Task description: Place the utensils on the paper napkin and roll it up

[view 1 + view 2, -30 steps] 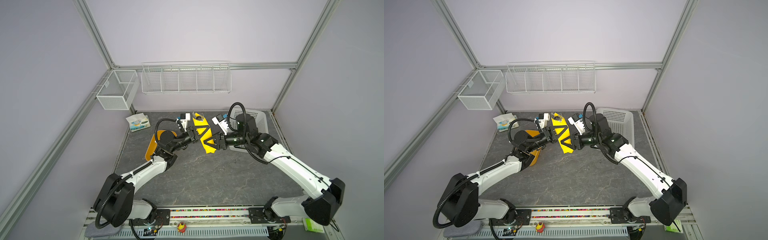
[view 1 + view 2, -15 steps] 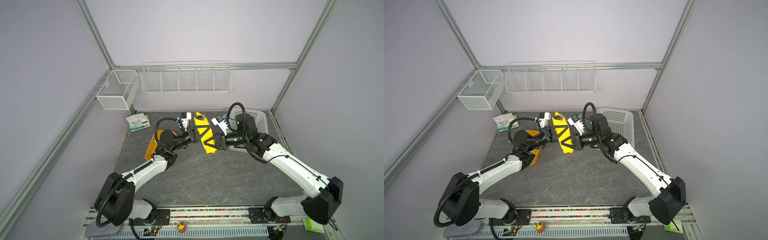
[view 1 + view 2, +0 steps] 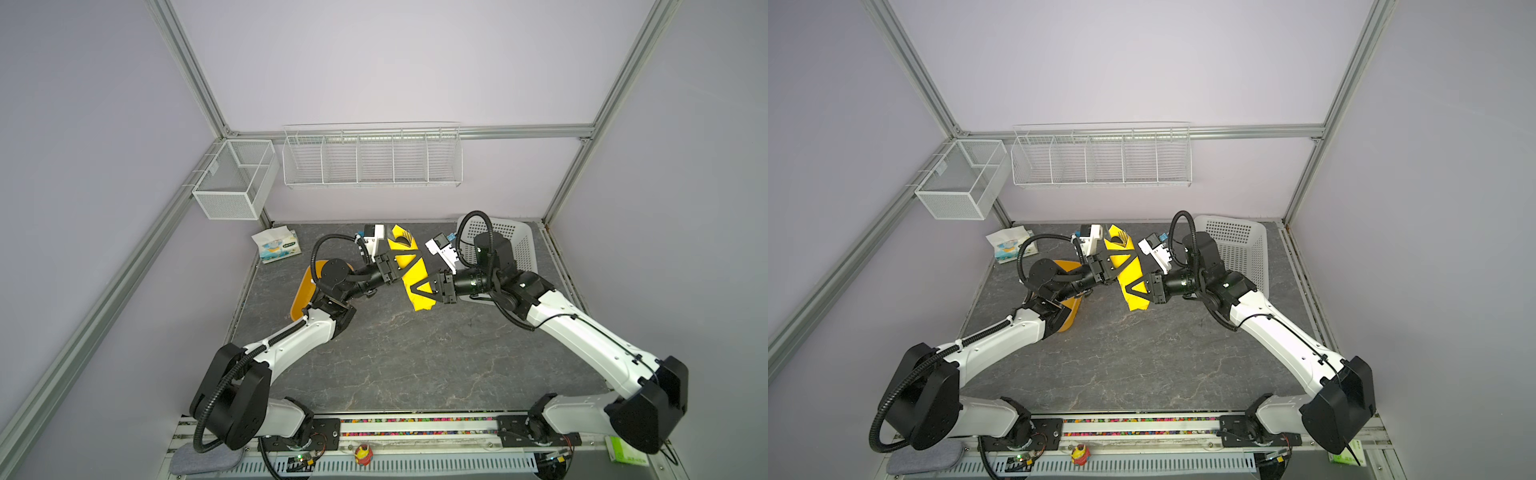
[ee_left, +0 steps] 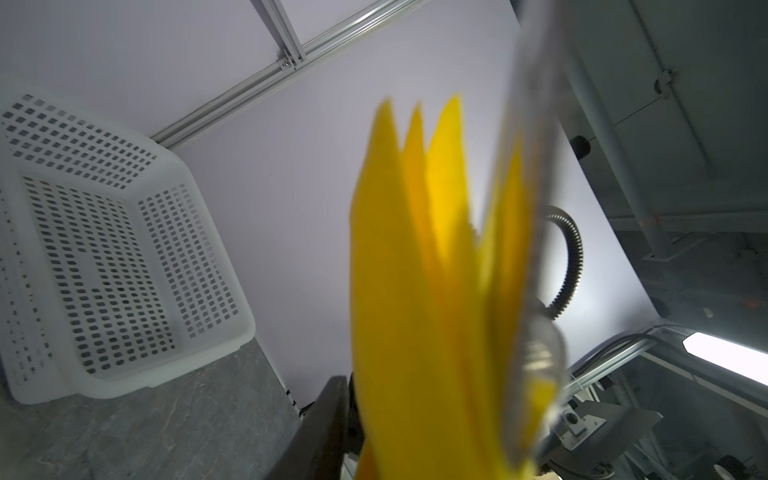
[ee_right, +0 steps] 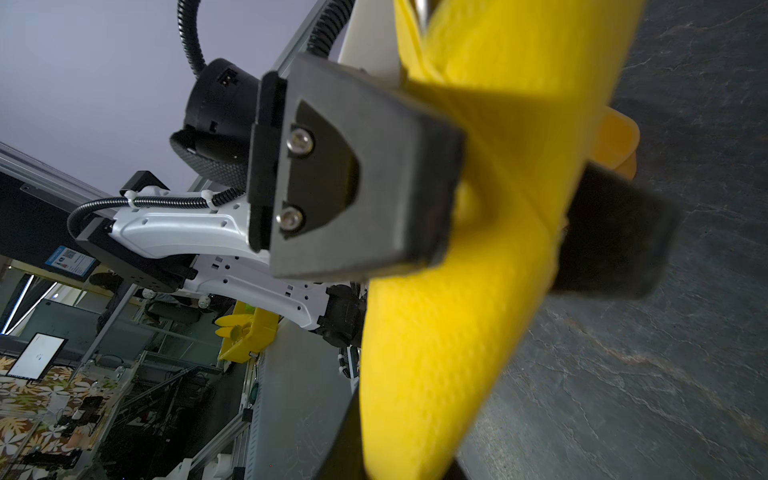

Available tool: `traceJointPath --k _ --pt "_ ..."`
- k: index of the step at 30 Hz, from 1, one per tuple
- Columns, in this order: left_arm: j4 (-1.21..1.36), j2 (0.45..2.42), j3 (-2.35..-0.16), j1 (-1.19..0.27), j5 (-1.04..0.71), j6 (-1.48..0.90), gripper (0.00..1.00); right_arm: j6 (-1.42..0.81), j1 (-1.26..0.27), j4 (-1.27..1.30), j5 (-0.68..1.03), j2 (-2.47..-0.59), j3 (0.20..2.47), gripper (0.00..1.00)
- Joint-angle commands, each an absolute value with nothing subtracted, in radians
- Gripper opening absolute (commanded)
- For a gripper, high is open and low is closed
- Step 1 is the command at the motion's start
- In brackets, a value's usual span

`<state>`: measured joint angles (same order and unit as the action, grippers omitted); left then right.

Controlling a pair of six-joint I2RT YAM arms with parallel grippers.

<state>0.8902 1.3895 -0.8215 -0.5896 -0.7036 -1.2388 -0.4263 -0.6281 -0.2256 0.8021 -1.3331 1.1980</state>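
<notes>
Napkin roll, utensils inside, basket nearby

place: you are looking into a robotics lab test cell | signs: aluminium frame, lilac wall panels, arm mounting rail, red stop button | beyond: a lit monitor

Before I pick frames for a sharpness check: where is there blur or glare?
Left wrist view: the napkin is close and out of focus, and a lamp glares white. Right wrist view: the napkin's dimples and the tabletop veins are readable. Both top views: evenly lit and sharp.
</notes>
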Motion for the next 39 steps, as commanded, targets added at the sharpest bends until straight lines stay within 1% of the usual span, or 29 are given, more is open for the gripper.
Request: traceJointPath --k 1,3,6,12,19,24,27,30,33,34,39 --pt "0.858 1.376 -0.839 -0.591 -0.698 -1.210 0.53 -0.441 -0.622 -0.146 0.830 -1.291 1.187 0.12" --pt "0.842 1.371 -0.836 -0.591 -0.698 -1.198 0.60 -0.449 -0.620 -0.137 0.830 -1.290 1.185 0.12" --pt "0.829 1.367 -0.828 -0.592 -0.702 -1.186 0.66 -0.461 -0.617 -0.121 0.832 -1.291 1.184 0.11" --pt "0.899 1.385 -0.834 -0.591 -0.764 -1.212 0.67 -0.484 -0.611 -0.093 0.847 -1.296 1.178 0.11" --pt "1.042 1.428 -0.853 -0.591 -0.822 -1.293 0.62 -0.507 -0.605 -0.065 0.853 -1.301 1.173 0.11" --pt "1.068 1.445 -0.853 -0.591 -0.828 -1.312 0.59 -0.533 -0.599 -0.028 0.865 -1.299 1.164 0.11" --pt "1.067 1.444 -0.854 -0.591 -0.821 -1.306 0.59 -0.547 -0.596 -0.011 0.876 -1.298 1.162 0.11" --pt "1.070 1.449 -0.857 -0.591 -0.819 -1.307 0.61 -0.558 -0.594 0.007 0.888 -1.301 1.158 0.11" --pt "1.086 1.459 -0.870 -0.598 -0.832 -1.315 0.60 -0.564 -0.594 0.009 0.890 -1.304 1.158 0.11" --pt "1.089 1.462 -0.875 -0.601 -0.837 -1.315 0.59 -0.566 -0.594 0.012 0.892 -1.305 1.158 0.12" --pt "1.100 1.457 -0.863 -0.605 -0.825 -1.312 0.43 -0.575 -0.594 0.020 0.899 -1.307 1.155 0.12"
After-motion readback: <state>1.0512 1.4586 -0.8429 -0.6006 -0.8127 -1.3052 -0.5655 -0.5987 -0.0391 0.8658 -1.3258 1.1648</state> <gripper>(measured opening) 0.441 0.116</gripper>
